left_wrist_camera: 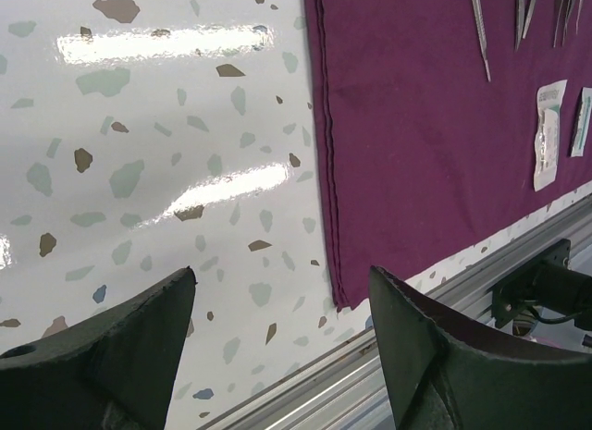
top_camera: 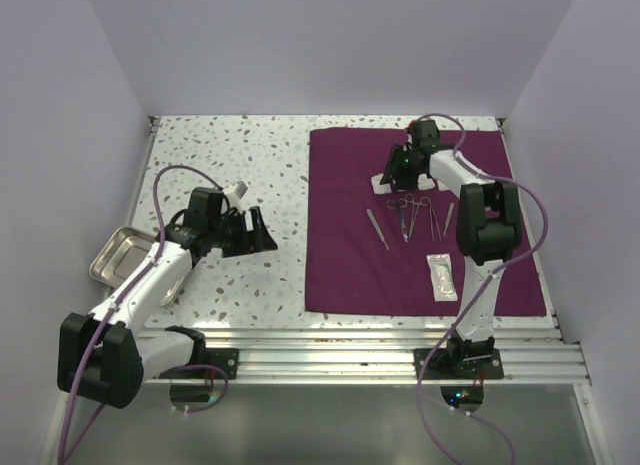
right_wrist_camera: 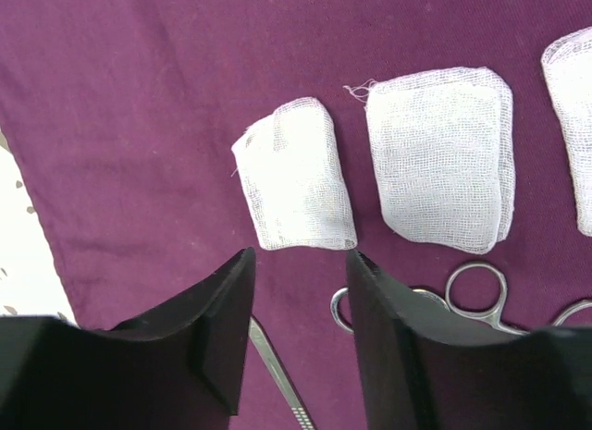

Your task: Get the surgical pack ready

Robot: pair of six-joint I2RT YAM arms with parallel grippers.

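The surgical pack, a large maroon cloth (top_camera: 350,275), lies flat on the right half of the table. Gauze pads (top_camera: 386,183), steel instruments (top_camera: 404,215) and a sealed packet (top_camera: 441,277) lie on it. My right gripper (top_camera: 398,165) is open and empty, just above the cloth. In the right wrist view its jaws (right_wrist_camera: 301,259) stand apart just short of a folded gauze pad (right_wrist_camera: 294,185), with a second pad (right_wrist_camera: 442,153) beside it. My left gripper (top_camera: 262,230) is open and empty over bare table, left of the cloth. In the left wrist view (left_wrist_camera: 282,277) it faces the cloth's near left corner (left_wrist_camera: 347,291).
A steel tray (top_camera: 112,247) stands at the table's left edge. An aluminium rail (top_camera: 350,350) runs along the near edge. Scissor rings (right_wrist_camera: 476,287) and tweezers (right_wrist_camera: 277,365) lie close beside my right fingers. White walls close the table at the back and both sides.
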